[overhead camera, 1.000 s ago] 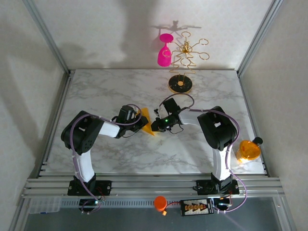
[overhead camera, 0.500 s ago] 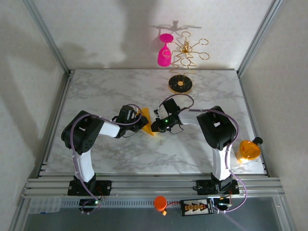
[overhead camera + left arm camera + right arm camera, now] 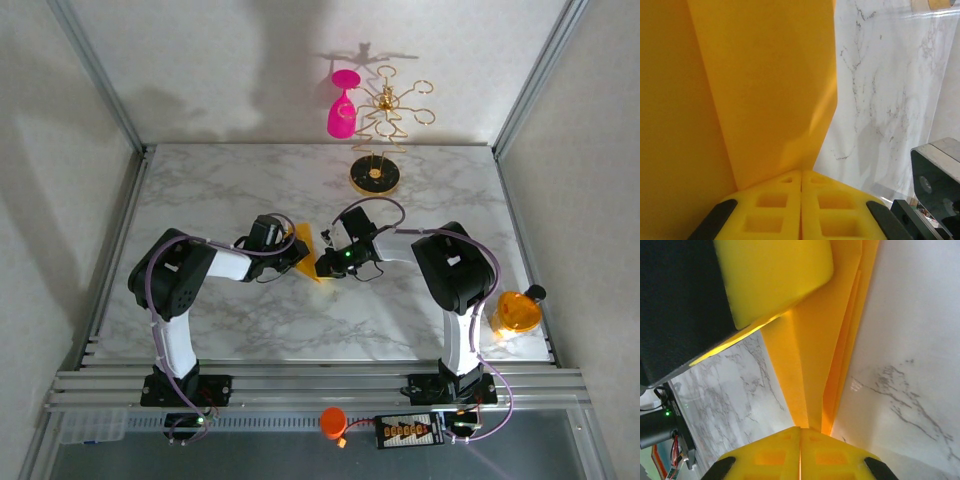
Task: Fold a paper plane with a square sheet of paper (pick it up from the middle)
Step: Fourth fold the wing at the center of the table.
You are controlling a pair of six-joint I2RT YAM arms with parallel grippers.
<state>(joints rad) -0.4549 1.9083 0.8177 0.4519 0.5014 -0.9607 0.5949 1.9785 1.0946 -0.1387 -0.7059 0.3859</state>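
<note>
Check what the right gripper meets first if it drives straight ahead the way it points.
The right gripper is shut on the folded paper, which runs on ahead of it. Beyond that, a yellow finger of the left gripper sits ahead and slightly left. That is probably the first hard contact, though depth is unclear.

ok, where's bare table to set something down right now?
Free: the far-left marble of the table, from the left rail across to the gold stand; also the near strip between the left arm and right arm. Crowded: centre, where the left tool and right tool pinch the folded paper. The orange disc fills the near-right corner.
</note>
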